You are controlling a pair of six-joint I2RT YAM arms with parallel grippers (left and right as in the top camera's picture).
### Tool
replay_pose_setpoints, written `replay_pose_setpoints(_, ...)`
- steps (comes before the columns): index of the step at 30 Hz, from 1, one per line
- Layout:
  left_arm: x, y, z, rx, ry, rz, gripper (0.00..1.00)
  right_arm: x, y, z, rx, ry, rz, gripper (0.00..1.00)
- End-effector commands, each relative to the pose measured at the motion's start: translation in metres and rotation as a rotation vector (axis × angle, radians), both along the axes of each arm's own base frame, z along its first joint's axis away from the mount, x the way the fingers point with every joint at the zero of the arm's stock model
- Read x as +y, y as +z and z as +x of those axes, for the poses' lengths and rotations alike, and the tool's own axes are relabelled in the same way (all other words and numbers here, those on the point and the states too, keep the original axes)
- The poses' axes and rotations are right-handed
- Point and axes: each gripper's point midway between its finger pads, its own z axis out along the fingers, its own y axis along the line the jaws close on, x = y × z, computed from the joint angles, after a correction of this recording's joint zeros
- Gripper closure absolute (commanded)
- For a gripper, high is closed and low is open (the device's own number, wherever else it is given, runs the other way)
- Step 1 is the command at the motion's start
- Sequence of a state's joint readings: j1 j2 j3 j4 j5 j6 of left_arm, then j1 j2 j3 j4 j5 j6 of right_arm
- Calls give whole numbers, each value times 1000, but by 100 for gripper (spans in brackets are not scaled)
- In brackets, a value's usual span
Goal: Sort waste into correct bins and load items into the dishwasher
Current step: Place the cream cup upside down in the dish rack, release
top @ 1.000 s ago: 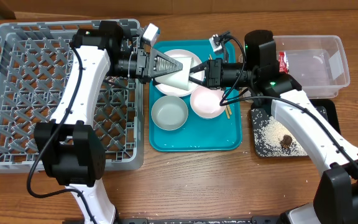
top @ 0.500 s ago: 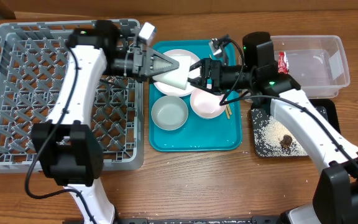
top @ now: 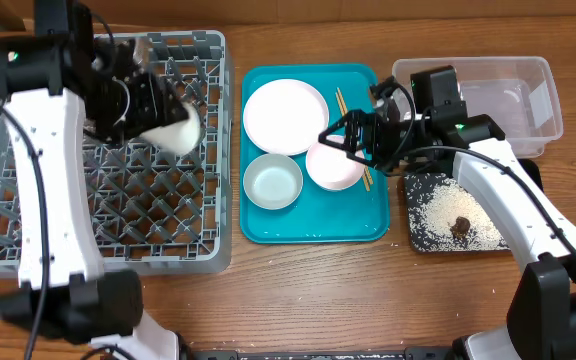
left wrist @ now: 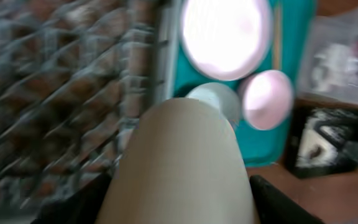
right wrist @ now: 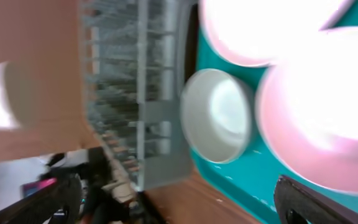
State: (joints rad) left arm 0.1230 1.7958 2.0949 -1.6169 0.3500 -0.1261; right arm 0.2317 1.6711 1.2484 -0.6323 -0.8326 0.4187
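Observation:
My left gripper [top: 163, 120] is shut on the small white cup [top: 175, 132] and holds it above the grey dishwasher rack [top: 28, 210]. In the left wrist view the cup [left wrist: 179, 155] fills the space between the two dark fingers [left wrist: 277, 200]. My right gripper [top: 340, 140] stands open over the teal tray [top: 313, 225], well above the white bowl [top: 333, 168], with nothing between its fingers [right wrist: 316, 205]. On the tray also lie the white plate [top: 285, 116], the pale-blue bowl [top: 273, 181] and the chopsticks [top: 341, 101].
The clear tub [top: 508, 100] stands at the far right, partly hidden by the right arm. The black tray [top: 528, 178] in front of it holds rice grains [top: 438, 212] and a brown lump [top: 461, 226]. The left wrist view shows white paper [left wrist: 328, 59] in the tub.
The right gripper opened off the cup and drew back to the right. The left arm swung left with the cup, from above the teal tray to above the rack.

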Motion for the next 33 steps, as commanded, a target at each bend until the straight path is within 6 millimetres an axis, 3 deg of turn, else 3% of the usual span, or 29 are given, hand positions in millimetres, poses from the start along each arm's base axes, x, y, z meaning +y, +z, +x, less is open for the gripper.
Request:
replay_pose_setpoints(1,37,1,-23,83,200,247,78,-19,-23,7,-36,-41,-171,0)
replay_pose_setpoints(6,27,-13,-39,145,205,232,82,-32,-36,3,-1,-64,-256,0)
replay_pose_setpoints(12,21,-45,-93,289,204,233,80,-33,-37,1,-9,-48,-270,0)
replay_pose_setpoints(15,20,-57,-107,320,200,234,80,-33,-37,1,-18,-41,-273,0)
replay_pose_setpoints(26,5,-99,-111,353,136,297,73,-37,-40,2,-25,-44,-299,0)
replay_pose_setpoints(33,11,-135,-114,377,193,375,71,-38,-42,-3,-21,-22,-311,0)
